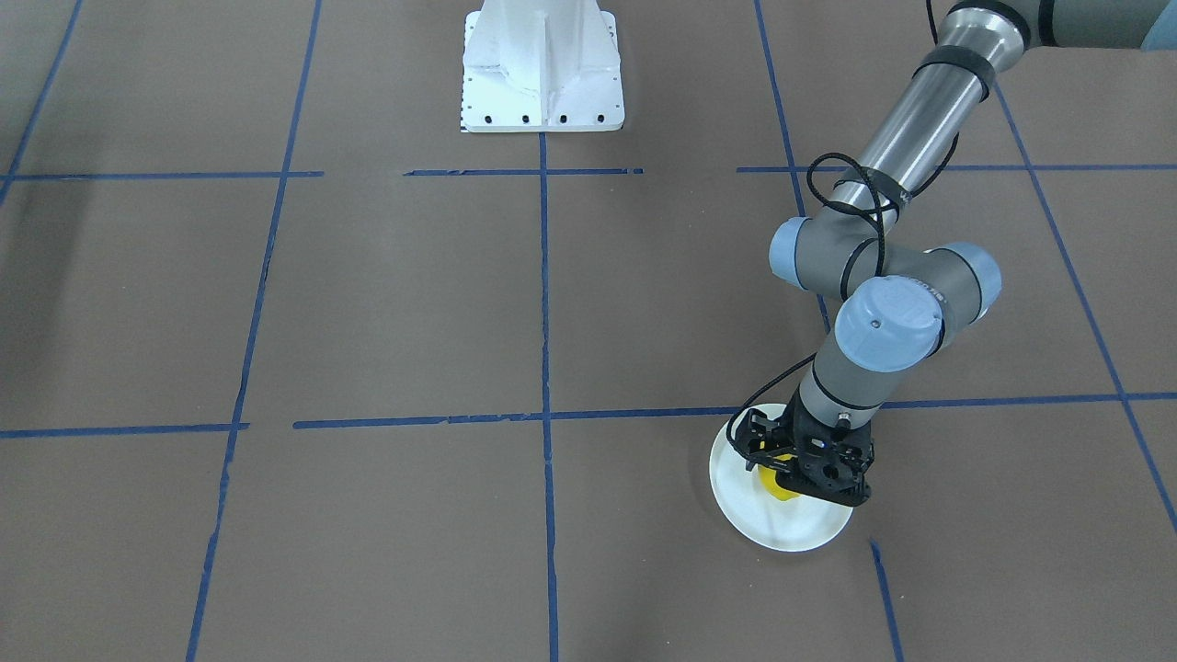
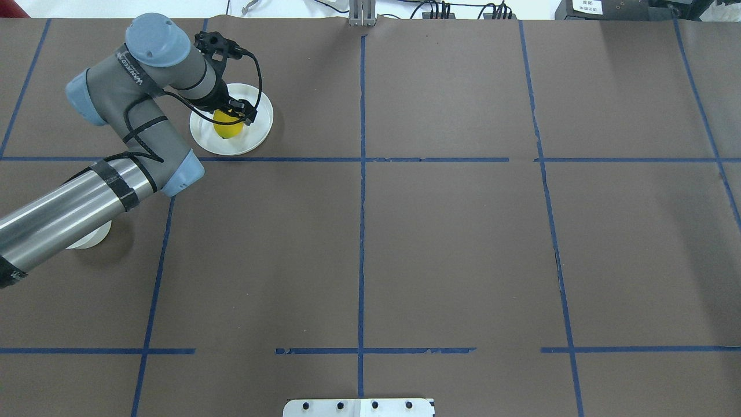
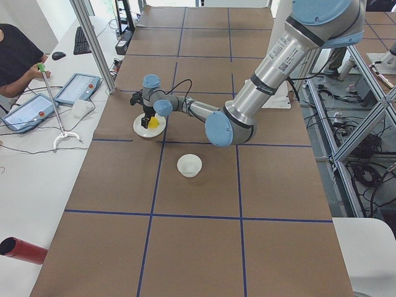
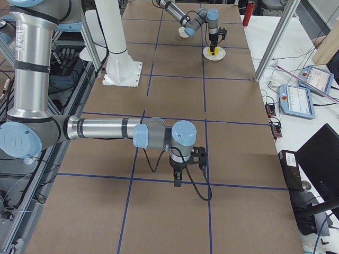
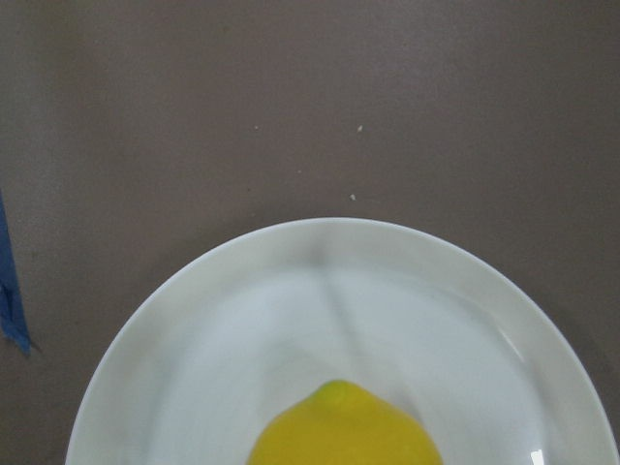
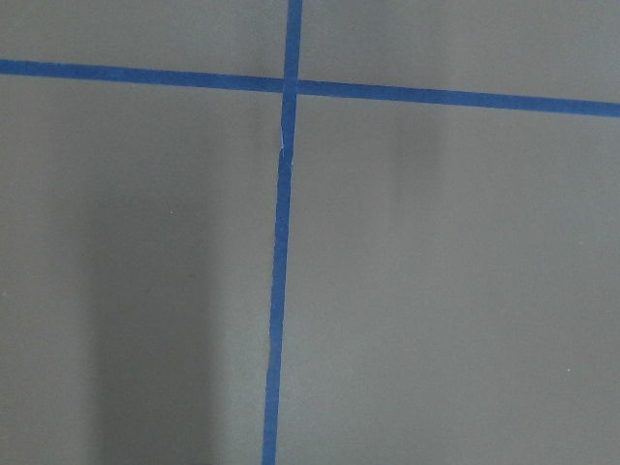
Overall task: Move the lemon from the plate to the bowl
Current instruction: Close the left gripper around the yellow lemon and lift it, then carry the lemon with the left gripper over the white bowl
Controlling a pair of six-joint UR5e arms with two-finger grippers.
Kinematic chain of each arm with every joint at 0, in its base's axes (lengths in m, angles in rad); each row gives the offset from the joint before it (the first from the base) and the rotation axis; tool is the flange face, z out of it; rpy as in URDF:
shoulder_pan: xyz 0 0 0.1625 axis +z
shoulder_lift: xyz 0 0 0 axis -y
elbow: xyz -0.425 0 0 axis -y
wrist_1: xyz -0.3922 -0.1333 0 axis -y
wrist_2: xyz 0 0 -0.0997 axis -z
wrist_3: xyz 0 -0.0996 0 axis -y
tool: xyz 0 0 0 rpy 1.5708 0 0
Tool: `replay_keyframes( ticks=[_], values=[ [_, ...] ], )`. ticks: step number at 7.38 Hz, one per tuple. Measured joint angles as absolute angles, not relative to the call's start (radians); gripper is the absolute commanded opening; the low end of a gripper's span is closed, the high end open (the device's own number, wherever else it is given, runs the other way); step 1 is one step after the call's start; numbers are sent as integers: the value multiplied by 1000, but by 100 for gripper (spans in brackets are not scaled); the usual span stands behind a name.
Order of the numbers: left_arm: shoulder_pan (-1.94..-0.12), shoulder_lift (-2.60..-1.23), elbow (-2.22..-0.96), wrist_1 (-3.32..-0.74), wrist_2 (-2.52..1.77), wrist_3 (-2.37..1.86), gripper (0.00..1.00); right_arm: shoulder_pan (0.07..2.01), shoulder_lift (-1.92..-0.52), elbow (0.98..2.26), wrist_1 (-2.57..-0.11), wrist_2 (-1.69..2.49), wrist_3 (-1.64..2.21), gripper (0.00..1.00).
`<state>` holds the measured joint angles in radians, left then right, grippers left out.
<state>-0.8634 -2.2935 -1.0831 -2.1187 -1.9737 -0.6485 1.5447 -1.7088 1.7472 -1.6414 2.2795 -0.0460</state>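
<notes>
yellow shows under black: the lemon [image 2: 227, 130] lies on the plate [image 2: 259, 123] in the upper left of the overhead view. the left gripper [image 2: 234, 111] is right over it, low on the plate. in the left wrist view the lemon's pointed tip sits at the bottom edge on the white plate and no fingers show. i cannot tell whether this gripper is wide, narrow or gripping the fruit.

the bowl [image 3: 189, 165] stands alone on the brown table paper [image 2: 451, 243], well apart from the plate. in the left side view it is below the plate, near the middle of the frame.

the right gripper [image 4: 177, 181] points down over a blue tape line [image 6: 281, 252] in the lower middle of the right side view. i cannot tell how it is set.
</notes>
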Motion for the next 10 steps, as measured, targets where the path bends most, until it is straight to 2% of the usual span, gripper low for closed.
replay_keyframes(
  ticks=[1, 3, 4, 6, 9, 10],
  values=[
    [-863, -2292, -1082, -2121, -1973, -648, 0, 1545, -1709, 1747, -1641, 2279, -46, 100],
    [-873, -2282, -1114, -2112, -2002, -649, 0, 1545, -1709, 1747, -1641, 2279, -46, 100],
    [-896, -2232, -1192, -2110, -2050, -649, 0, 1545, -1709, 1747, -1641, 2279, -46, 100],
    [-935, -2018, -1437, -2108, -2119, -650, 0, 1545, -1709, 1747, -1641, 2279, -46, 100],
    [-957, -1644, -1682, -2115, -2126, -601, 0, 1545, -1709, 1747, -1641, 2279, -46, 100],
    [-958, -1562, -1743, -2114, -2118, -575, 0, 1545, -1709, 1747, -1641, 2279, -46, 100]
  ],
)
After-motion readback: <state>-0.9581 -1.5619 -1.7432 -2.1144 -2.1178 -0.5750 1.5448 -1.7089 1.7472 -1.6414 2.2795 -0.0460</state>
